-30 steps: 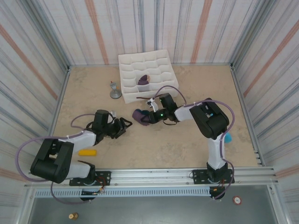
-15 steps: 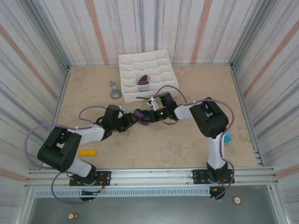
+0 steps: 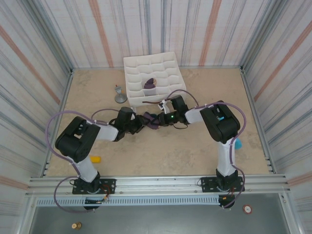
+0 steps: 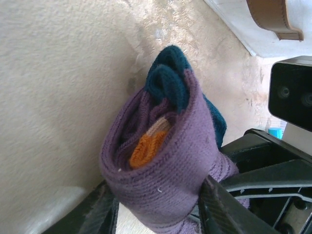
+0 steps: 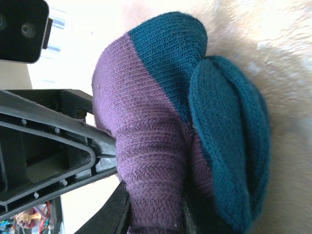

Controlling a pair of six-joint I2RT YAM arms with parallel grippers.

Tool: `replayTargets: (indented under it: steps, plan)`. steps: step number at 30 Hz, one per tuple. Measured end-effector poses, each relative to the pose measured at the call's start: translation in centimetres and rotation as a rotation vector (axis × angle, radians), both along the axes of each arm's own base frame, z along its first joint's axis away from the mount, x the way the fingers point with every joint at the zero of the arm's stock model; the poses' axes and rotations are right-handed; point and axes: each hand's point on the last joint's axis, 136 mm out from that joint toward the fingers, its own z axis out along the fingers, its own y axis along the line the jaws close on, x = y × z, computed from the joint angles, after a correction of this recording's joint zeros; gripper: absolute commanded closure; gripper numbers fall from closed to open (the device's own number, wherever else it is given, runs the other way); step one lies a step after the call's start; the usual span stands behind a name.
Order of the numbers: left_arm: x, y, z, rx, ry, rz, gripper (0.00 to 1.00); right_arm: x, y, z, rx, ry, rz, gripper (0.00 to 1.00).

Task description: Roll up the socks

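Top view: the sock roll (image 3: 150, 120) sits on the table (image 3: 204, 87) just in front of the tray (image 3: 131, 66), between the left gripper (image 3: 140, 123) and the right gripper (image 3: 157, 120), which meet it from opposite sides. A finished roll (image 3: 149, 84) sits in a tray pocket.

Left wrist: the left fingers (image 4: 103, 207) are closing around the purple bundle. The orange cuff is tucked inside and the teal toe sticks out on top. The grip will likely keep the roll from unwinding.

Right wrist: the right fingers (image 5: 119, 209) are pressed onto the roll's purple end, clamping it. The coming two-sided hold looks like a handover or a final tuck.
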Motion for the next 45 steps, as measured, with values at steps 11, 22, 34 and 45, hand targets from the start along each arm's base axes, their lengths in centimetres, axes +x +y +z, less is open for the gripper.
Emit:
replayTargets:
  steps: [11, 22, 34, 45]
  plan:
    - [0.3, -0.9, 0.3, 0.000, 0.052, -0.017, 0.99, 0.0, -1.0, 0.1, -0.020, -0.025, -0.045, 0.64]
    - [-0.6, -0.6, 0.7, 0.138, 0.096, -0.114, 1.00, -2.6, -4.3, 1.4, -0.213, -0.112, -0.107, 0.37]
    - [-2.6, 0.5, 0.9, 0.250, 0.134, -0.233, 1.00, -6.9, -1.9, 7.2, -0.438, -0.587, 0.000, 0.26]
    - [-4.7, 0.7, 0.9, 0.221, 0.228, -0.263, 1.00, -11.3, 1.5, 4.9, -0.687, -1.034, 0.241, 0.27]
